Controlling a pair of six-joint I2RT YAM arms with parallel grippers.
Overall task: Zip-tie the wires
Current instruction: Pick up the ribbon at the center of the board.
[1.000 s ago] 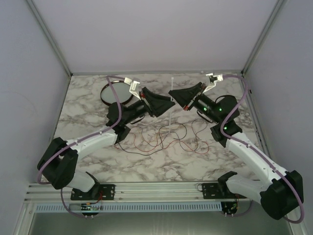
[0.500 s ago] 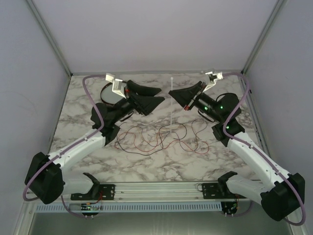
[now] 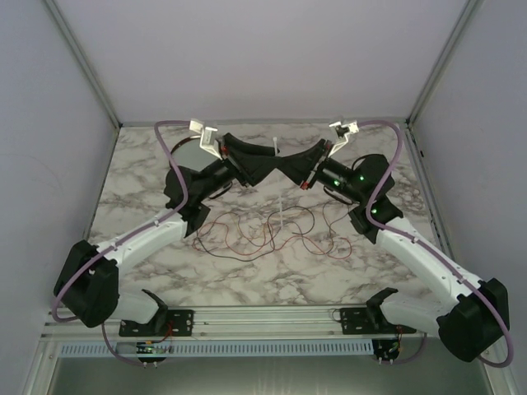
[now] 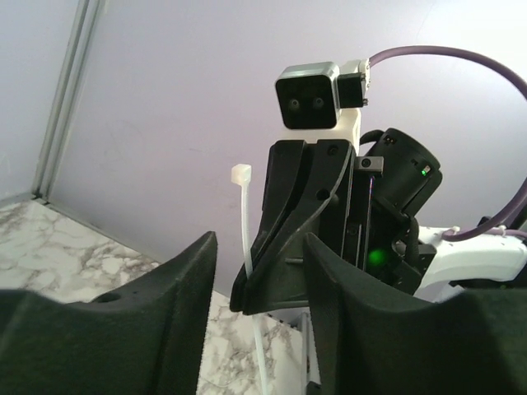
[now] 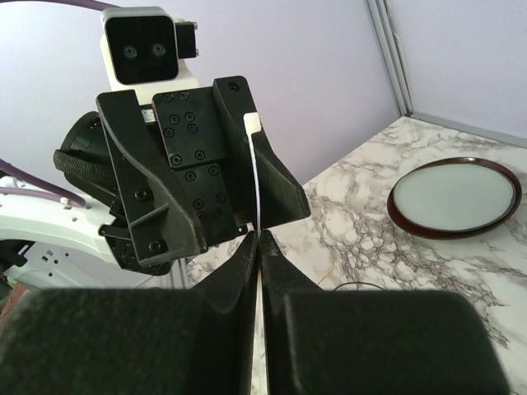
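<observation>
Left gripper (image 3: 270, 160) is nose to nose with right gripper (image 5: 258, 243) above the counter (image 3: 140, 189). Left jaws half apart, straddling the upright zip tie (image 5: 256, 177), gripping nothing; right pinched shut on it. Wires (image 3: 263, 234) loose at 6 o'clock below. Handover likely next.

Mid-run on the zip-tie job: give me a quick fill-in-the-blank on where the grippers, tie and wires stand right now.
1. The right gripper is shut on an upright white ____.
2. The left gripper has its jaws ____, with that white strip in the gap between them.
3. The thin red and dark ____ lie loose on the marble table.
4. The round dish sits at the table's far ____ corner.

Missing words: zip tie; open; wires; left.
</observation>
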